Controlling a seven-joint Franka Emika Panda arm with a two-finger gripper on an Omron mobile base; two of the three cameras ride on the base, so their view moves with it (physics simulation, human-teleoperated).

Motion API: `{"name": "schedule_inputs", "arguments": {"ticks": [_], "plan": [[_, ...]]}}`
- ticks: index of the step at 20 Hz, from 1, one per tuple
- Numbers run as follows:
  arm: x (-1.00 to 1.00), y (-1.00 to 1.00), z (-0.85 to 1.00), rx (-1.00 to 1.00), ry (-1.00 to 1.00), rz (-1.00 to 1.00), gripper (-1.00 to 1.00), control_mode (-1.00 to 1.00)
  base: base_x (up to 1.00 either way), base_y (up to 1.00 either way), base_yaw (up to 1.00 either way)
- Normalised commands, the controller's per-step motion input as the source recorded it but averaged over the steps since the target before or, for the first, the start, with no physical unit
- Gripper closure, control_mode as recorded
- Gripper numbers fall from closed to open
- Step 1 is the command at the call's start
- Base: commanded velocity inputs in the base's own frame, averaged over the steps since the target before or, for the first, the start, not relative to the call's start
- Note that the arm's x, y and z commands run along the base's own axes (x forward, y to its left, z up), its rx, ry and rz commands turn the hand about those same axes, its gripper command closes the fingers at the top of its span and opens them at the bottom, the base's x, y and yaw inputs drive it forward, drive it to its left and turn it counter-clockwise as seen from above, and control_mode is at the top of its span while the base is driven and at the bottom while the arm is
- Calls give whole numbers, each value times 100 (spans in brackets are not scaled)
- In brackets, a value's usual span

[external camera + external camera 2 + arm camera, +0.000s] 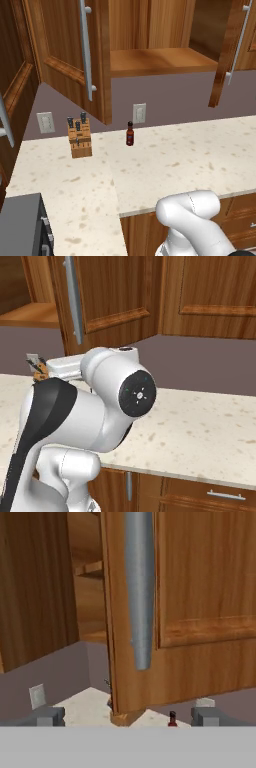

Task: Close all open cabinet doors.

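Facing an open cabinet door, your gripper (125, 716) stands wide apart with nothing held.

Two cabinet doors hang swung out over the counter (175, 160): the left door (65, 55) with its long silver handle (86, 50), and the right door (227, 55) seen edge-on, baring the shelf (160, 60) between them. In the hand view the right door fills most of the frame, so you seem lined up to push it shut. Smaller things sit clear below: the knife block (79, 137), then the sauce bottle (130, 134).
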Motion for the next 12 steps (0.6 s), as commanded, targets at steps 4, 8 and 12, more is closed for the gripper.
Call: {"name": "schedule_inputs", "arguments": {"ticks": [4,8,12], "plan": [[38,0,5,5,-4,0,-100,-100,0,0,0],[40,2,0,0,-10,0,-100,-100,0,0,0],[30,0,0,0,-11,0,-100,-100,0,0,0]]}}
